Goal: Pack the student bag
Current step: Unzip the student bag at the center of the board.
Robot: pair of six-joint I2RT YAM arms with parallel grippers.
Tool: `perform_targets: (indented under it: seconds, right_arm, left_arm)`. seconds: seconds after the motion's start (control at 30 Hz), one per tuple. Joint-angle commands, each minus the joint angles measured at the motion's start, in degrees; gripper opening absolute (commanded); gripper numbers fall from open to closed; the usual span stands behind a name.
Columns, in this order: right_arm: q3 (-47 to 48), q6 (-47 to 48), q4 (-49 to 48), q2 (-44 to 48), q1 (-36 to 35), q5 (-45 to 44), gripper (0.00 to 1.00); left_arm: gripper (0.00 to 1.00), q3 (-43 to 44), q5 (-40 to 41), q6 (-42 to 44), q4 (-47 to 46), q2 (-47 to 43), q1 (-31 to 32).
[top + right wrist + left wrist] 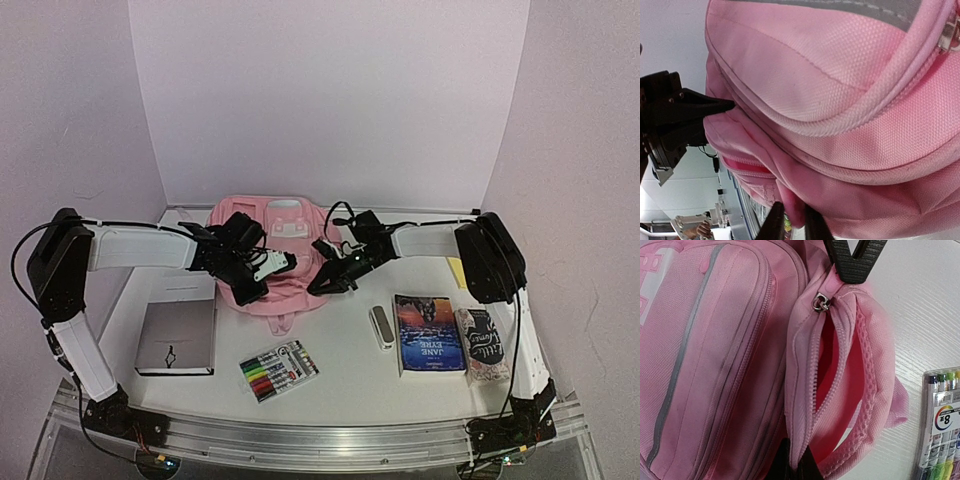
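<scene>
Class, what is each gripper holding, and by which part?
Both hold the student bag: the left gripper pinches one end of its open pocket, the right gripper the end by the zip pull.

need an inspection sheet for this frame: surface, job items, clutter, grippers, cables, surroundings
Surface: white table, no spills seen.
Job's things: student bag lying at back centre; pocket unzipped and gaping, visible part holds nothing.
Clutter: grey notebook, marker pack, small white block, Jane Eyre book, patterned book, yellow note; all outside the bag.
Grippers: left gripper pinches the pocket's edge; right gripper pinches fabric near the zip pull.
Cables: black cable loops above the right wrist; no snag seen.
Surroundings: white walls; aluminium rail at near edge.
</scene>
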State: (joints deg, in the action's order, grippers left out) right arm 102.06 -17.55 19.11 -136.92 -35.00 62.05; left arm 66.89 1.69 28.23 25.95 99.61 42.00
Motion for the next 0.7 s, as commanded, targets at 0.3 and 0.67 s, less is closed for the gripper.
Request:
perform_targets:
  seconds: [0.3,0.67]
  right_arm:
    - [-0.80,0.23,-1.44,7.34,-1.38,-1.77,0.00]
    - [-3.13,-0.46,-2.34,9.54,-1.39,-4.09,0.00]
  left_arm:
    - [0.42,0.32,-5.72,-7.59,-1.36,-6.73,0.54]
    - [0.45,7.30,-11.32,-9.60,-4.72,0.90,0.67]
